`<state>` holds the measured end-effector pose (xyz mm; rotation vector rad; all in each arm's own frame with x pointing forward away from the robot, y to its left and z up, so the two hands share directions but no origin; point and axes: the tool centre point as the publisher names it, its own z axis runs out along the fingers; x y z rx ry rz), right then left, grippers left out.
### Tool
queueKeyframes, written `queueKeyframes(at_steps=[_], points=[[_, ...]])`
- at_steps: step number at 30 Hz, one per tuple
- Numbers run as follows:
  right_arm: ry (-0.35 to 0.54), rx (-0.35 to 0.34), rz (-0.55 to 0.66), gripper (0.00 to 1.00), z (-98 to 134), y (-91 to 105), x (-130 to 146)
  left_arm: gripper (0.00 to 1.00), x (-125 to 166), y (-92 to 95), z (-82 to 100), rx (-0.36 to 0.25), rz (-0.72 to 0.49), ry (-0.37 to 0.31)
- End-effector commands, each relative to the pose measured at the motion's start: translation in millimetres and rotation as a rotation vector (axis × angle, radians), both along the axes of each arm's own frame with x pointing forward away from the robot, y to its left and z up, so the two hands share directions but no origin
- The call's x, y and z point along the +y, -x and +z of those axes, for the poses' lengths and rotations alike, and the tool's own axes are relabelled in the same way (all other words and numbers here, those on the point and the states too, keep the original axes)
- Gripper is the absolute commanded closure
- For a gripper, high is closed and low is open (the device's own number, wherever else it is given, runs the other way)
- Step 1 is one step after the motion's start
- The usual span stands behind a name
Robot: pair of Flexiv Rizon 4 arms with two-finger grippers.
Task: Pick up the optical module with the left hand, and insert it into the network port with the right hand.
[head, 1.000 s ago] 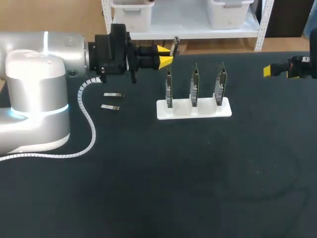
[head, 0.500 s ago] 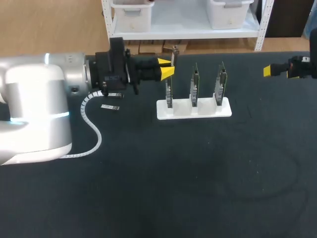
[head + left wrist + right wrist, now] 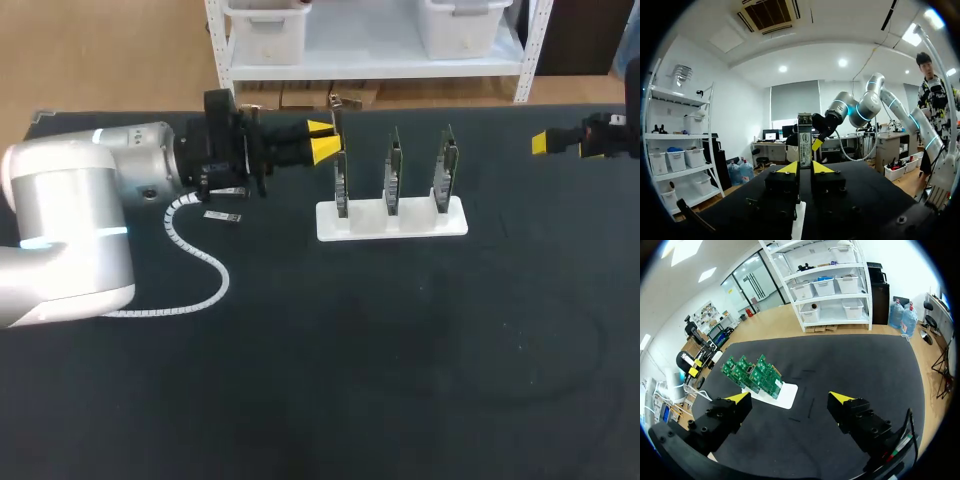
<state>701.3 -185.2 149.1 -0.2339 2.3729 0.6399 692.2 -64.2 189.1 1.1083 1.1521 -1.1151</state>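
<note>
The optical module (image 3: pixel 804 140), a slim metal piece with a label, stands upright between my left gripper's (image 3: pixel 804 168) yellow tips, which are shut on its lower end. In the head view that left gripper (image 3: pixel 323 139) hovers just left of the white stand (image 3: pixel 392 222), with the module (image 3: pixel 336 106) sticking out beyond the tips. The stand carries three upright green network cards (image 3: pixel 393 170). My right gripper (image 3: pixel 557 142) hangs at the table's far right, wide open and holding nothing. From the right wrist, the cards (image 3: pixel 753 372) lie ahead of the open right gripper (image 3: pixel 790 401).
Two more small modules lie on the black table left of the stand, one (image 3: pixel 222 216) in plain sight and another (image 3: pixel 232 190) partly under my left wrist. A white coiled cable (image 3: pixel 195 270) runs along the left arm.
My left arm swung its body lower and its wrist turned; the gripper with the module dropped a little and drew slightly left, still beside the left card. The right arm stayed put.
</note>
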Motion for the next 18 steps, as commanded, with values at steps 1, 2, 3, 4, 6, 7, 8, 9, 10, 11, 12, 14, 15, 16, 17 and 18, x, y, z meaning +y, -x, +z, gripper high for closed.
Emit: queueKeyframes(at_steps=[1,2,3,4,6,7,8,9,10,11,12,14,15,16,17,18], points=[[0.004,0.001,-0.004,0.00,1,1.5,0,1.00,-9,-24.1,-4.0,0.000,-0.137,0.002],[0.004,0.001,-0.004,0.00,1,1.5,0,1.00,-10,-25.6,-3.8,0.005,-0.151,0.005],[0.004,0.001,-0.004,0.00,1,1.5,0,1.00,-11,-26.7,-3.6,0.011,-0.162,0.004],[0.004,0.001,-0.004,0.00,1,1.5,0,1.00,-12,-27.4,-3.4,0.017,-0.167,-0.002],[0.004,0.001,-0.004,0.00,1,1.5,0,1.00,-14,-28.2,-2.1,0.026,-0.184,0.001],[0.004,0.001,-0.004,0.00,1,1.5,0,1.00,-15,-28.1,-1.5,0.027,-0.185,-0.003],[0.004,0.001,-0.004,0.00,1,1.5,0,1.00,-15,-27.5,-0.7,0.043,-0.189,-0.004],[0.004,0.001,-0.004,0.00,1,1.5,0,1.00,-16,-26.2,-0.9,0.062,-0.191,-0.011],[0.004,0.001,-0.004,0.00,1,1.5,0,1.00,-16,-24.1,-1.8,0.075,-0.195,-0.023],[0.004,0.001,-0.004,0.00,1,1.5,0,1.00,-16,-22.0,-1.8,0.078,-0.193,-0.022],[0.004,0.001,-0.004,0.00,1,1.5,0,1.00,-15,-19.4,-1.8,0.094,-0.193,-0.028],[0.004,0.001,-0.004,0.00,1,1.5,0,1.00,-12,-14.1,-2.4,0.119,-0.173,-0.041],[0.004,0.001,-0.004,0.00,1,1.5,0,1.00,-10,-11.9,-3.6,0.124,-0.170,-0.046],[0.004,0.001,-0.004,0.00,1,1.5,0,1.00,-8,-9.9,-4.3,0.123,-0.160,-0.044],[0.004,0.001,-0.004,0.00,1,1.5,0,1.00,-7,-8.6,-4.6,0.119,-0.153,-0.049],[0.004,0.001,-0.004,0.00,1,1.5,0,1.00,-5,-7.3,-4.5,0.120,-0.146,-0.049]])
